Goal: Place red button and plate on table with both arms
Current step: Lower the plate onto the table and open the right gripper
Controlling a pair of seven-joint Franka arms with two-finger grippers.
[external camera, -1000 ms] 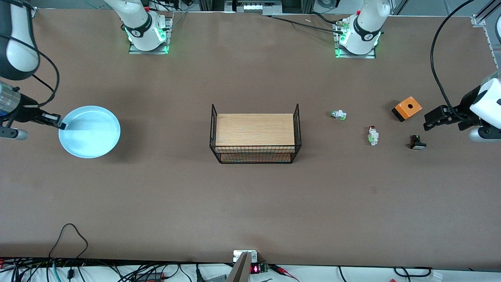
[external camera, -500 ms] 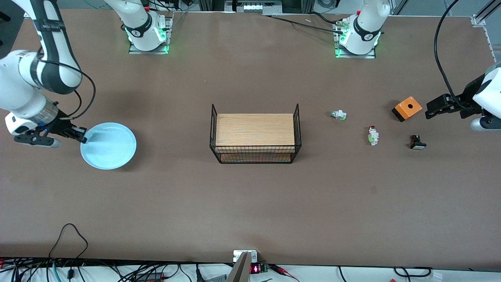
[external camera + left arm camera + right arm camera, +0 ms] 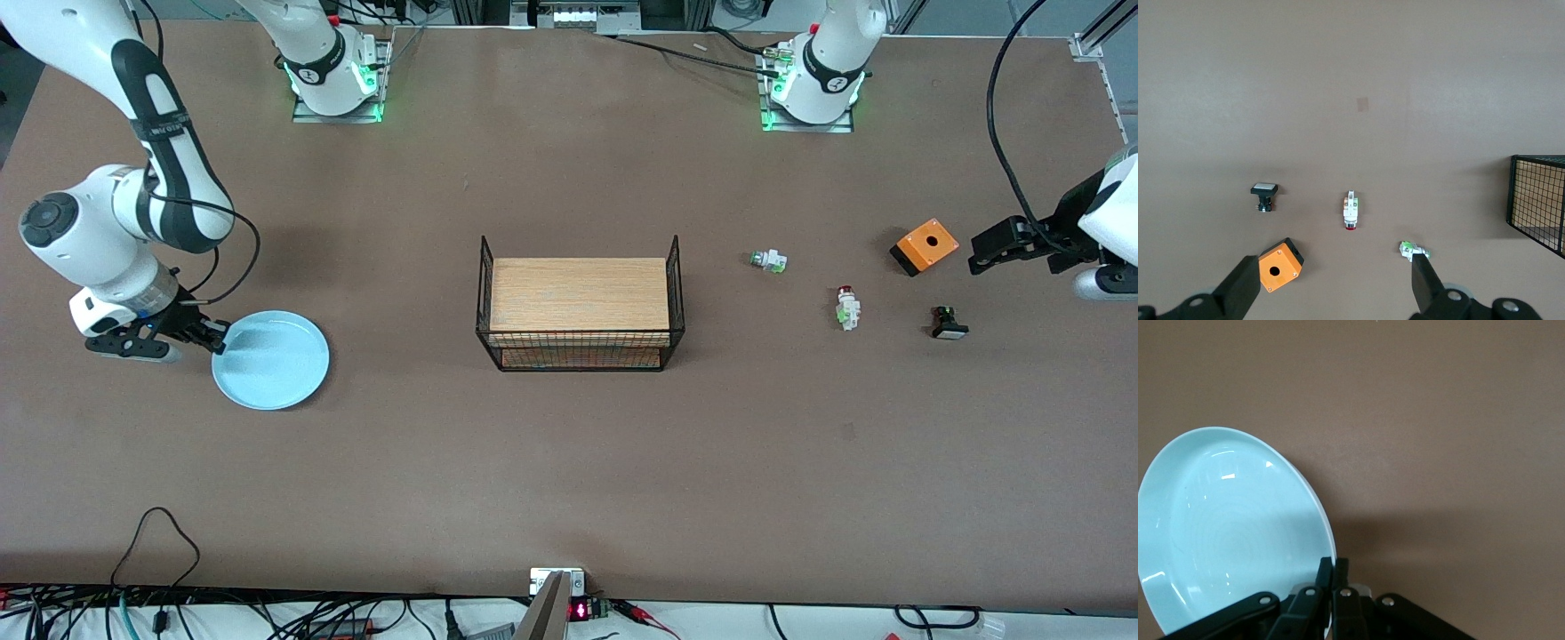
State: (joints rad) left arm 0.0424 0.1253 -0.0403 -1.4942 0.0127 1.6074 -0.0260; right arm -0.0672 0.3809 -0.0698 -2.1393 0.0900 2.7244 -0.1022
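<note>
In the front view, the right hand is carrying the plate lower and more toward the rack than half a second ago, when both were closer to the edge at the right arm's end. The left hand is staying almost where it was, waiting over the surface beside the orange box. The plate is showing as a round, glossy light blue disc with a raised rim, and the right hand is pinching that rim at about 9 o'clock on the plate. The red button, a small whitish part with a dark red cap and green bits, is lying on the surface, closer to the camera than the similar white part, at about 8 o'clock from the left hand and well apart from it. A black part with a white cap is lying beside it toward the left arm's end.

In the left wrist view, the left hand is holding its fingers spread wide with nothing between them; the red button is lying at about 12 o'clock from their gap, and the orange box is just beside one finger.

In the right wrist view, the right hand is pressing its fingers together on the rim of the plate, which is tilting over the surface.
</note>
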